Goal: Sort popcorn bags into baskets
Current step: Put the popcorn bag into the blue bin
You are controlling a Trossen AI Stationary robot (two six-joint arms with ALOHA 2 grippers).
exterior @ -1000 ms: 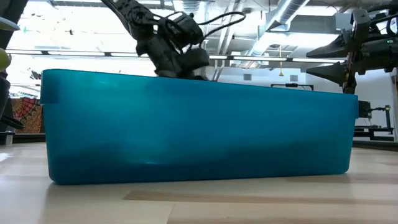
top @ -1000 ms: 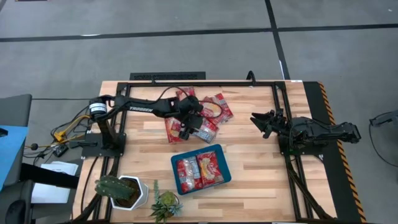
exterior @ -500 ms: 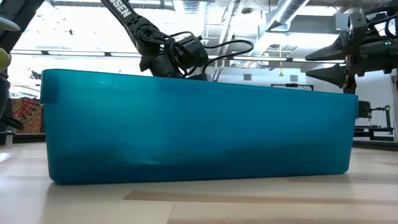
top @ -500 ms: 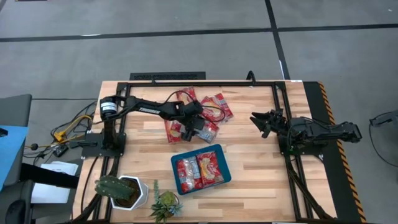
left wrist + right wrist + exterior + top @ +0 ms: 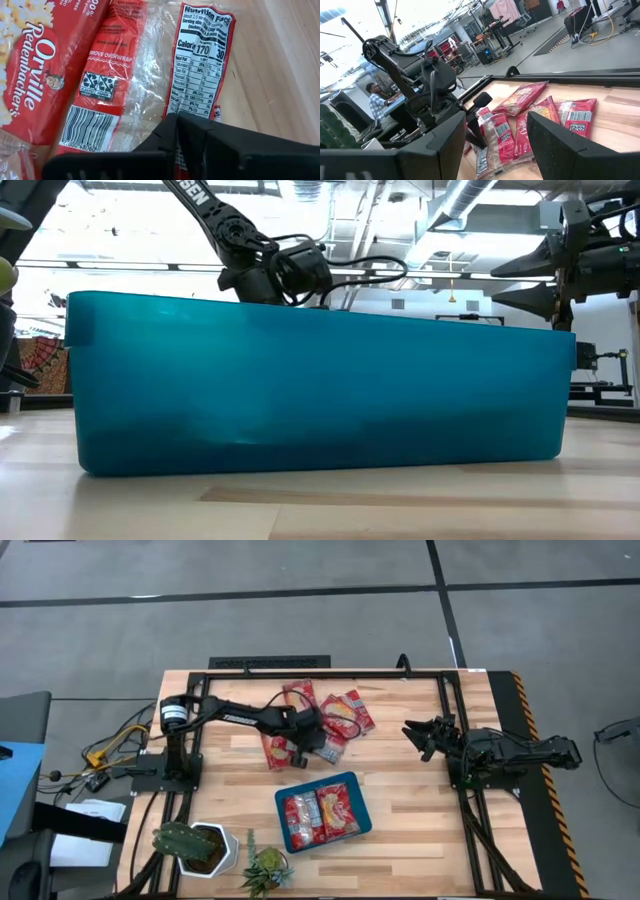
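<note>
A: What is sitting on the desk (image 5: 400,820)?

B: A teal basket (image 5: 322,811) is lying near the front edge, holding popcorn bags side by side. More popcorn bags (image 5: 345,715) are lying loose in a heap toward the back.

A: Any writing showing?

B: The left wrist view is showing "Orville Redenbacher's" on one red bag (image 5: 35,85). The bag beside it (image 5: 150,80) is showing a nutrition panel reading "Calories 170", a barcode and "Remove overwrap".

A: And the arms?

B: The left gripper (image 5: 300,748) is pressing down into the heap, its fingers (image 5: 200,145) clenched together over that bag's edge. The right gripper (image 5: 418,735) is hovering well apart at the desk's right side, its fingers (image 5: 560,145) spread wide, gripping nothing.
</note>
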